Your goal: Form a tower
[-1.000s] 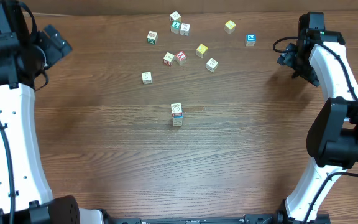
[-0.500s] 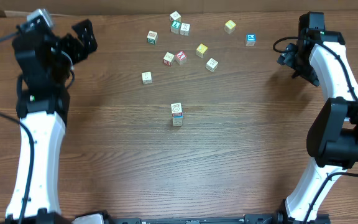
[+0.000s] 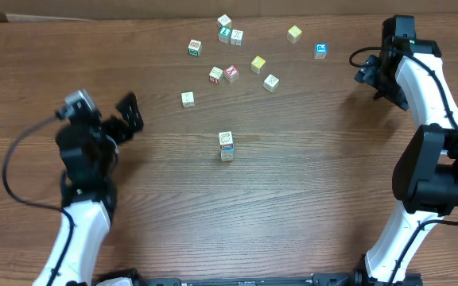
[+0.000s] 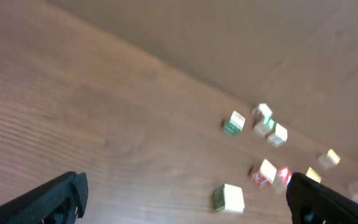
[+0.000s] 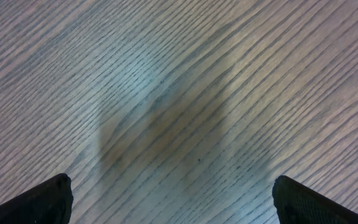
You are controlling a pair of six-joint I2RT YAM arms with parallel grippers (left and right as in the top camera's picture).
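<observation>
Squarely central: a short tower (image 3: 227, 146)

The tower, one cube wide, pale with a whitish top, stands on the bench (image 3: 293, 206) apart from the loose cubes (image 3: 231, 74). The left pincer (image 3: 130, 115) hovers to its left and the right pincer (image 3: 372, 75) sits far right. Both gape wide, empty.

I read the tower (image 3: 227, 144) as pale with red and blue print, one blue-faced cube (image 3: 320, 50), two yellow cubes (image 3: 294, 32), and a brown wood-grain table (image 3: 293, 199).

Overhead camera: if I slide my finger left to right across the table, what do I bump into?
Left arm's fingers → lone pale cube → the tower → far yellow cube → blue cube → right arm. The bunched cubes are skipped.
</observation>
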